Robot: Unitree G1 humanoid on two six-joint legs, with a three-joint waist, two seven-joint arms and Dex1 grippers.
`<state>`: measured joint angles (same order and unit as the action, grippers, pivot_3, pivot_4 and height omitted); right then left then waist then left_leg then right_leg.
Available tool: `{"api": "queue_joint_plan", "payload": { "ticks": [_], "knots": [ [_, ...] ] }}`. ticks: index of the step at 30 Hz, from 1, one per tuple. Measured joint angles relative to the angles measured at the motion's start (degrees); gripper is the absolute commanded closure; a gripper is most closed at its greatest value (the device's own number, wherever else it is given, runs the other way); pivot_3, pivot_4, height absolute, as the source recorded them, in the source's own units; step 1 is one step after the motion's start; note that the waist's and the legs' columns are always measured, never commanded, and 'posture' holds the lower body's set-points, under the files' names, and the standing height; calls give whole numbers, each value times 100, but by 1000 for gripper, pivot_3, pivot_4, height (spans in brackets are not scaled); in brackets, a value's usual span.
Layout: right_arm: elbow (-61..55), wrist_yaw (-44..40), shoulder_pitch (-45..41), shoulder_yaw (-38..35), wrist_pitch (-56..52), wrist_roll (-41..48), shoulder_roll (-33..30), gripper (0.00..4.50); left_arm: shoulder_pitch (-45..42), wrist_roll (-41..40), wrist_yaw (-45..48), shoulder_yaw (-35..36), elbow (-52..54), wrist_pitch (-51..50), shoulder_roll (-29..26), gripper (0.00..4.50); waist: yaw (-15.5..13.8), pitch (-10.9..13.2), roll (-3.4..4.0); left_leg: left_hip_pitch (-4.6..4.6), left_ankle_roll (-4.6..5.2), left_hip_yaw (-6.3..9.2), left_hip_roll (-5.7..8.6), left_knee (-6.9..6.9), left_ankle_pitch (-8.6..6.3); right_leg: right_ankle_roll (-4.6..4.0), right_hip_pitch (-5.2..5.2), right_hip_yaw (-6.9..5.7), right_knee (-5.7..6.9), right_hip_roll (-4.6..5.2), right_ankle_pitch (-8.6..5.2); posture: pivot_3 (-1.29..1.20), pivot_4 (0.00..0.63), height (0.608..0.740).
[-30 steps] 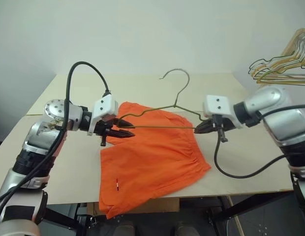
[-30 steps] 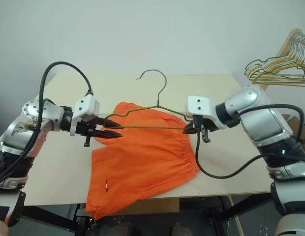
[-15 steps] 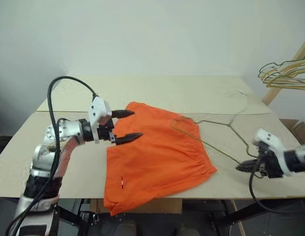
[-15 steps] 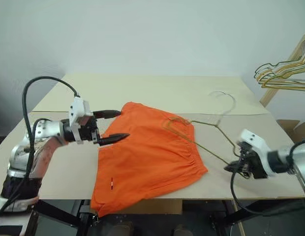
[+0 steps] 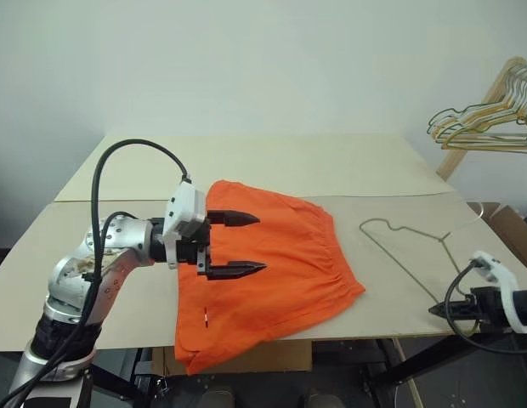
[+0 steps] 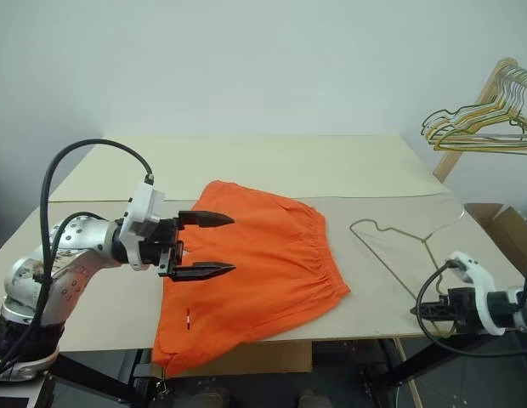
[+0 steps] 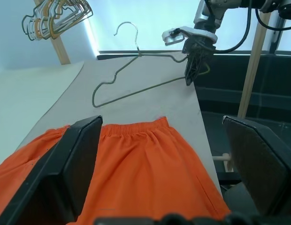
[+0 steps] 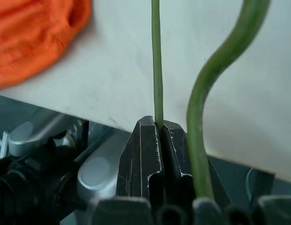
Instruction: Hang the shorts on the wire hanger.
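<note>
The orange shorts lie flat on the table, their lower hem hanging over the front edge. My left gripper hovers open just above their left part, with nothing between its wide black fingers. The wire hanger is held tilted over the table to the right of the shorts and does not touch them. My right gripper is at the table's front right edge, shut on one end of the hanger's thin wire. A corner of the shorts appears in the right wrist view.
A bunch of gold-toned wire hangers hangs on a wooden rack at the far right, beyond the table. A cardboard box sits by the table's right side. Bare tabletop extends behind the shorts.
The hanger was held up over the shorts by both grippers. My left gripper opened and let go; my right gripper swung the hanger right and down over the table.
</note>
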<state>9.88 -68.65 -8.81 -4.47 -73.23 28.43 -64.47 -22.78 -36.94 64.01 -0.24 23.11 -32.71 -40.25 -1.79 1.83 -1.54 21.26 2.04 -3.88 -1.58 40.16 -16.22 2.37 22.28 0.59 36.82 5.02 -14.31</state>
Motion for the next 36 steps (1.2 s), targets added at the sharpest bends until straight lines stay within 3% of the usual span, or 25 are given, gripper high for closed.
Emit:
{"api": "queue_joint_plan", "payload": {
  "ticks": [27, 36],
  "knots": [
    [237, -1373, -488, 1304, 119, 493, -326, 4500, 251, -93, -10, 1, 195, -7, -240, 29, -53, 1, 2, 1, -1, 0, 0, -7, -1, 4, 2, 0, -9, 2, 2, 112, 0, 740],
    [1009, -1289, -1460, 1831, 241, 199, 317, 4500, 240, -95, 14, 7, 182, 3, -289, 29, -106, 2, 3, 10, -1, -2, -2, -12, -1, 1, 10, 1, -17, -4, 5, 153, 0, 740]
  ]
}}
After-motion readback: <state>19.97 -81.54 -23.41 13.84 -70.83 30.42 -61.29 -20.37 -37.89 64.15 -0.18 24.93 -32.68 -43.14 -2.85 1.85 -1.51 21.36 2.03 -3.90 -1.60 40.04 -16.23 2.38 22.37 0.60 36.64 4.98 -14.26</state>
